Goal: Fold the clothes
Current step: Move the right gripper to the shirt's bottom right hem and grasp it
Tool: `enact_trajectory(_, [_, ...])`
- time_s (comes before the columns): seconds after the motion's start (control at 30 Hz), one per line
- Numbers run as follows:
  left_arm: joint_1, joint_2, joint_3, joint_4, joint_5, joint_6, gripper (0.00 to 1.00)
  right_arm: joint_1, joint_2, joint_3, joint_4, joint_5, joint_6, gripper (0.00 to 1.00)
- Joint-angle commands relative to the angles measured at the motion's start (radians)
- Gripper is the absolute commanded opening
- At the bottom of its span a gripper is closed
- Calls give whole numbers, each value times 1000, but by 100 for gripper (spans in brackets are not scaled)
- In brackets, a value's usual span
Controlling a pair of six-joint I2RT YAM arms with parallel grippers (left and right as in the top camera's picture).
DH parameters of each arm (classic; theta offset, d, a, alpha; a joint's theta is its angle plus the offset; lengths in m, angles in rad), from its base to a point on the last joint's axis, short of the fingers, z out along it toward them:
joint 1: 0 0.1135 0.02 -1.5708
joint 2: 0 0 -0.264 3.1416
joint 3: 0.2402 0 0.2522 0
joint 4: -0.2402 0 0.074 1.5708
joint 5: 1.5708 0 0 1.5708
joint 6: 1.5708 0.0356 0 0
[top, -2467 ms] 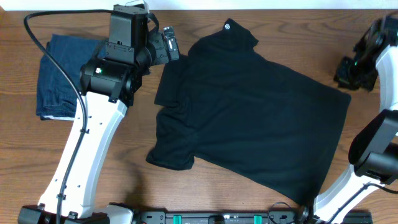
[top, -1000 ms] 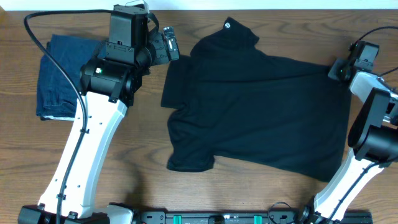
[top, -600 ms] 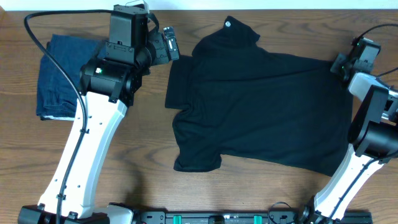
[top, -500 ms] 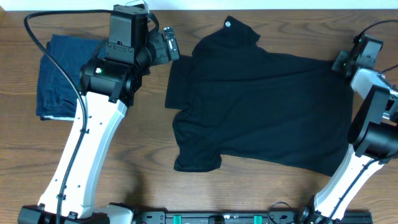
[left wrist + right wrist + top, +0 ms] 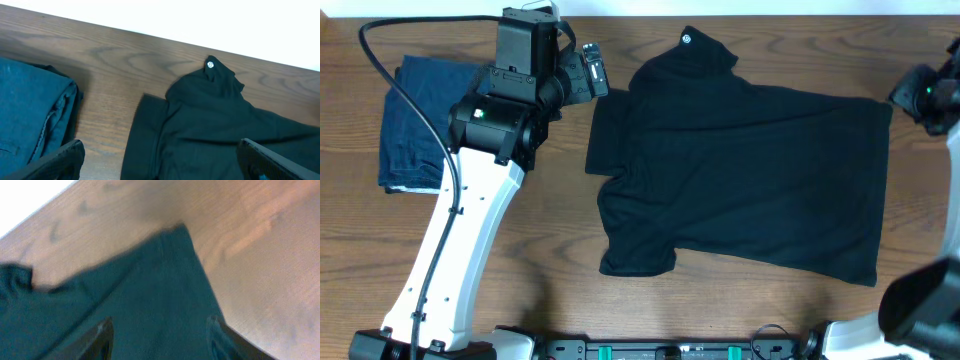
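The clothes, a black T-shirt, lie spread flat on the wooden table, with the round sleeve logo at the far edge. My left gripper hovers open by the shirt's upper left sleeve. In the left wrist view, the left gripper has the shirt and its logo ahead of it. My right gripper sits just off the shirt's far right corner. In the blurred right wrist view, the right gripper stands open above the shirt's corner, with nothing between its fingers.
A folded dark blue garment lies at the far left of the table, and it shows again as the blue garment in the left wrist view. The left arm's white link crosses the table's left side. Bare wood lies right of the shirt.
My right gripper dragged the shirt's corner toward the table's far edge, then opened, let it go and drew back off the cloth. The shirt now lies flatter. The left arm has not moved.
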Motion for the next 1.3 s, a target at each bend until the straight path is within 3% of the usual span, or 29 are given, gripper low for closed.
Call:
enact_trajectory(0.0, [5,-4,2,-2,-8,9,98,-11,-36,-4,-124,-10,113,52])
enact_trajectory(0.07, [5,-4,2,-2,-8,9,98,-13,-56,-8,-213,3,161,38])
enact_trajectory(0.13, [5,-4,2,-2,-9,9,98,-14,-76,-27,-288,34,224,34])
enact_trajectory(0.4, [5,-4,2,-2,-9,8,98,-16,-188,-258,-317,182,381,36])
enact_trajectory(0.63, [5,-4,2,-2,-9,9,98,-17,-258,-569,-150,218,475,36])
enact_trajectory(0.87, [5,-4,2,-2,-8,9,98,-34,-258,-782,-15,203,514,42])
enact_trajectory(1.03, [5,-4,2,-2,-9,9,98,-82,-258,-825,-29,207,512,45])
enact_trajectory(1.27, [5,-4,2,-2,-8,9,98,-162,-258,-845,-57,210,513,58])
